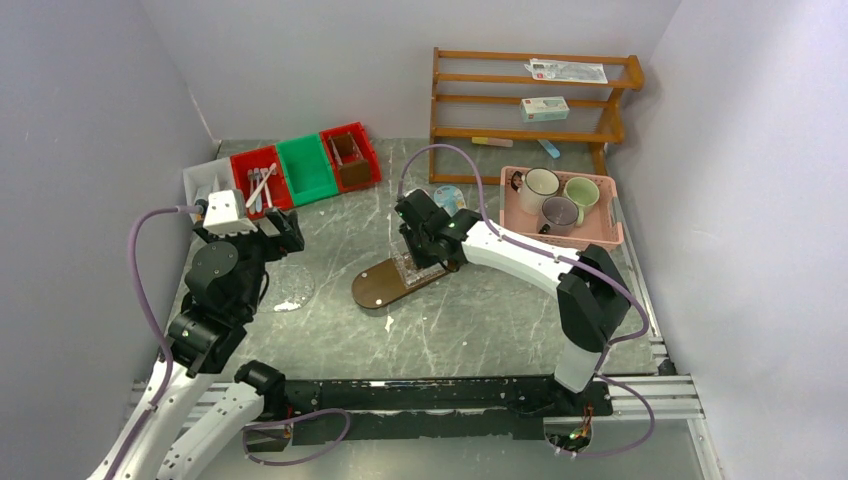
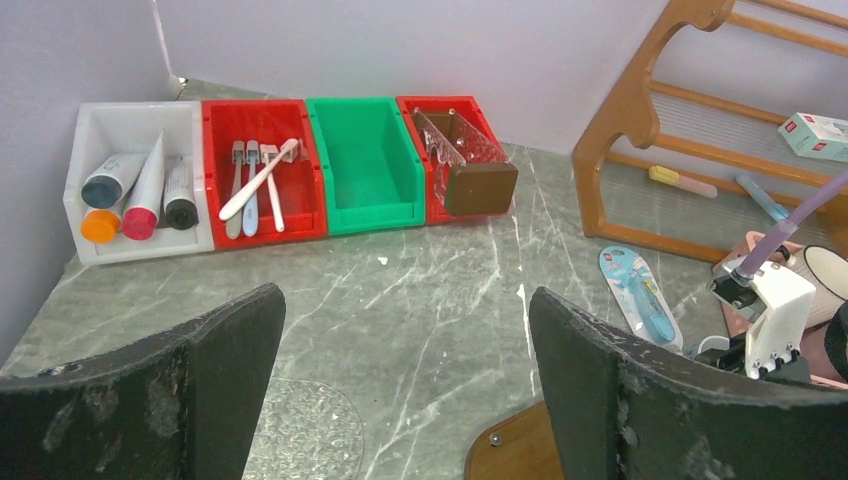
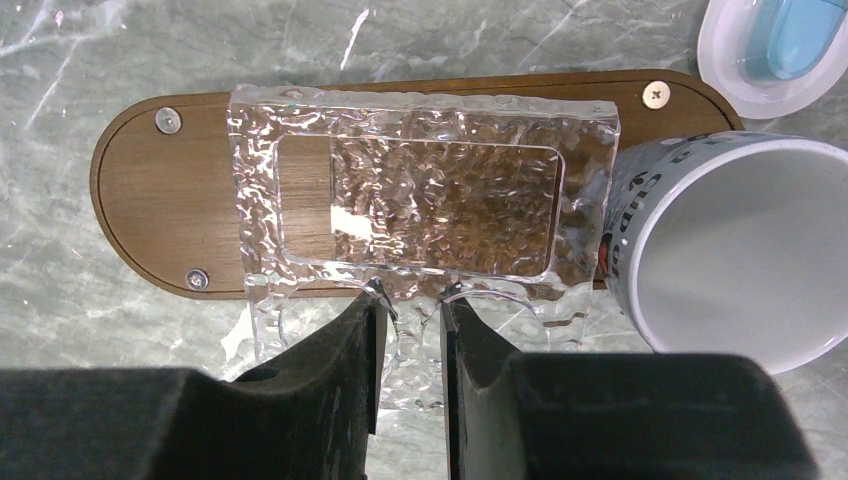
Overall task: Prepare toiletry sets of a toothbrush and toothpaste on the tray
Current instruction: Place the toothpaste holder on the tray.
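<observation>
Tray (image 1: 378,288) far end hidden under right arm (image 1: 500,245) (mug (image 3: 730,250) edge-cropped).

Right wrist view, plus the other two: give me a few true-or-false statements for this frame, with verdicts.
1. The right gripper pinches the near wall of the clear dish. True.
2. The clear dish lies on the tray. True.
3. The green bin holds the toothbrushes. False: it is empty, and they lie in the red bin beside it.
4. The left gripper holds a tube. False: its jaws stand wide open with nothing between them.
5. A toothbrush stands in the mug at the tray's end. False: what shows of its inside is empty.
</observation>
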You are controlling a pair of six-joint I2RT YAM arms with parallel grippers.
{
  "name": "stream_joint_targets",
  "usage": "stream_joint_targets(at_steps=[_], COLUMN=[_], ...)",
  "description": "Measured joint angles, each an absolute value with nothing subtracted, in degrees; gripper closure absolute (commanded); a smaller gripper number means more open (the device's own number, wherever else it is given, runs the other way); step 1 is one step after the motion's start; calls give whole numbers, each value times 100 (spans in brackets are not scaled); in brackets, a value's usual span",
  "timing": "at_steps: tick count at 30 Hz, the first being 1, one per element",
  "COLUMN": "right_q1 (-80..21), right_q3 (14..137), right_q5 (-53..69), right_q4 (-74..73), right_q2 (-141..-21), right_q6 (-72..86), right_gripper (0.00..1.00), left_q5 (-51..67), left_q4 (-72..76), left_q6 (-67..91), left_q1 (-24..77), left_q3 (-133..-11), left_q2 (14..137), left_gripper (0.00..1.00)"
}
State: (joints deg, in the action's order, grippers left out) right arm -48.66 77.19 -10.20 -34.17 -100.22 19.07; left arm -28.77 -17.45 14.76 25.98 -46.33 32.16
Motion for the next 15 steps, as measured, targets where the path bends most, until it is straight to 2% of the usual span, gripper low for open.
stream_joint_targets(at_steps=[15], right_q1=[-4709], right_q3=[7701], right_q5=[-701], right_q4=[-3413], right_q2=[-10022], right_q6=[1710], right_gripper=[88], left_q5=[-2471], left_q4=[-1741], left_q6=[1479], left_q1=[2255], left_q3=[-4609], left_q2=[3242], left_gripper=[3])
